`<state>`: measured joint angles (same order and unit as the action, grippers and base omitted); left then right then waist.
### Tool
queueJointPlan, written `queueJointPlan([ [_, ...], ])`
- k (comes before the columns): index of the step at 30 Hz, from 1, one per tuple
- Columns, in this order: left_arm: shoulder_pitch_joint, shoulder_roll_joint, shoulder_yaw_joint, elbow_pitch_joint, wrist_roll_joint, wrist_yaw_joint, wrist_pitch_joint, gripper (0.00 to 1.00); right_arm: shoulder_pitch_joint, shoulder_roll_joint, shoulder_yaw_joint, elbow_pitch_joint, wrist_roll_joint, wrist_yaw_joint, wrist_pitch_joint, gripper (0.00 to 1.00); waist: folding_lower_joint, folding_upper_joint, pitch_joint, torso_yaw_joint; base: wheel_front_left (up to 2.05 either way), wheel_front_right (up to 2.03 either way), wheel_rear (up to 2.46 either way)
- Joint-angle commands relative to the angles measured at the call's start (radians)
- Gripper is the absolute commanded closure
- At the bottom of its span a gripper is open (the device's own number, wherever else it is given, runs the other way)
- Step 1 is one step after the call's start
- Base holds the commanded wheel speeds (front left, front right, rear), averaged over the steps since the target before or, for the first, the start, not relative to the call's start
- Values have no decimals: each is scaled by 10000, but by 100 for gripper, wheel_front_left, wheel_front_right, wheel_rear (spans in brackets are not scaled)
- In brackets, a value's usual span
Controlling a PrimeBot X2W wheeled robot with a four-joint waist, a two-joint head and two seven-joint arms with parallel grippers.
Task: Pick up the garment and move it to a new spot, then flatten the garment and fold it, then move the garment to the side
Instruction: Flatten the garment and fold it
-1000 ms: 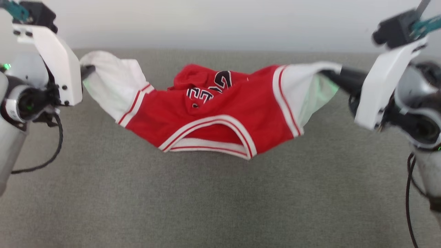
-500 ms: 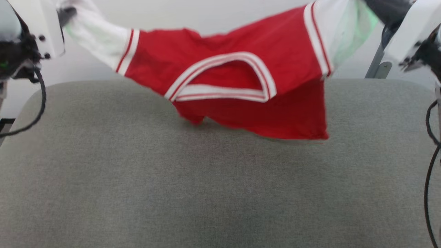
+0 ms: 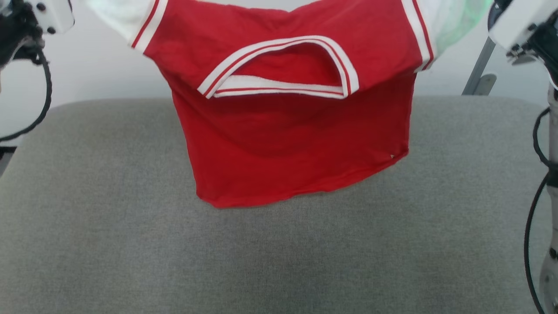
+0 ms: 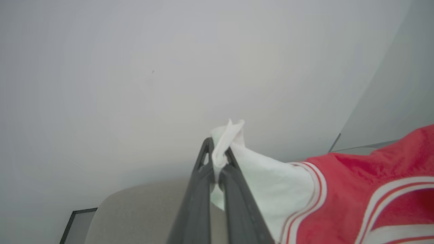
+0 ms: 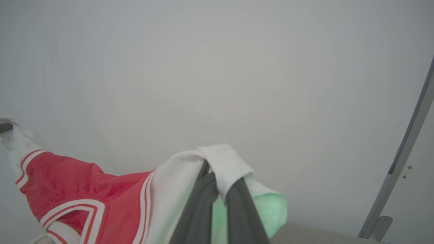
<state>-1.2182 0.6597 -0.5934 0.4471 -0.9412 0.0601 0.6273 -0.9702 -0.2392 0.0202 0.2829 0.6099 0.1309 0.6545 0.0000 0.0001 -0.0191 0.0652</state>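
You have the left gripper (image 4: 218, 159) clamped on one white sleeve end of the garment (image 3: 296, 144) and the right gripper (image 5: 217, 178) clamped on the other, so the red cloth hangs spread between your two tools, its hem below them over the grey cushion (image 3: 279, 257).

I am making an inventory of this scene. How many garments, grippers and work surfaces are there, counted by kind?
red jersey: 1
grippers: 2 (left gripper, right gripper, each shut on a white end of the jersey)
grey padded surface: 1
Total: 4
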Motion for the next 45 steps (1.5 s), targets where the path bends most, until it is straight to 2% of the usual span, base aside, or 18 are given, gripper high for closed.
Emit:
queueJointPlan([
  [1, -307, -110, -6, 136, 111, -105, -210, 100, -328, 75, 86, 143, -257, -4, -323, 100, 0, -1, 287, 5, 0, 0, 0],
  [8, -1279, -545, 115, 742, 468, -492, -1219, 100, -1584, 319, 464, 1075, -943, -4, -1496, 100, 0, -1, 1552, -13, 0, 0, 0],
  [14, -2542, -954, 188, 1671, 962, -924, -2535, 100, -3119, 332, 1074, 2334, -1771, -4, -3513, 100, 0, -1, 2767, -29, 0, 0, 0],
  [20, -3747, -1256, 298, 2451, 1713, -1201, -4710, 100, -4547, 218, 1376, 3773, -2932, -4, -6107, 100, 0, -1, 3650, 61, 0, 0, 0],
  [25, -4034, -1450, 303, 3226, 2111, -1438, -6605, 100, -5158, 271, 1663, 5184, -3852, -4, -7319, 100, 0, -1, 4120, 174, 0, 0, 0],
  [30, -3463, -1729, 138, 4414, 1873, -1739, -7227, 100, -4842, 428, 2307, 6639, -3782, -5, -7231, 100, 0, -1, 4299, 275, 0, 0, 0],
  [35, -2831, -1922, -145, 5518, 1564, -1849, -7067, 100, -4226, 616, 3004, 7409, -2973, -5, -6792, 100, 0, -1, 4279, 338, 0, 0, 0],
  [40, -2023, -2070, -557, 6284, 1298, -1898, -6134, 100, -3435, 457, 3650, 7467, -1690, -5, -5888, 100, 0, -1, 4011, 412, 0, 0, 0],
  [45, -836, -2087, -969, 6181, 518, -1901, -4356, 100, -2441, 83, 4263, 6884, -450, -5, -4715, 100, 0, -1, 3522, 477, 0, 0, 0],
])
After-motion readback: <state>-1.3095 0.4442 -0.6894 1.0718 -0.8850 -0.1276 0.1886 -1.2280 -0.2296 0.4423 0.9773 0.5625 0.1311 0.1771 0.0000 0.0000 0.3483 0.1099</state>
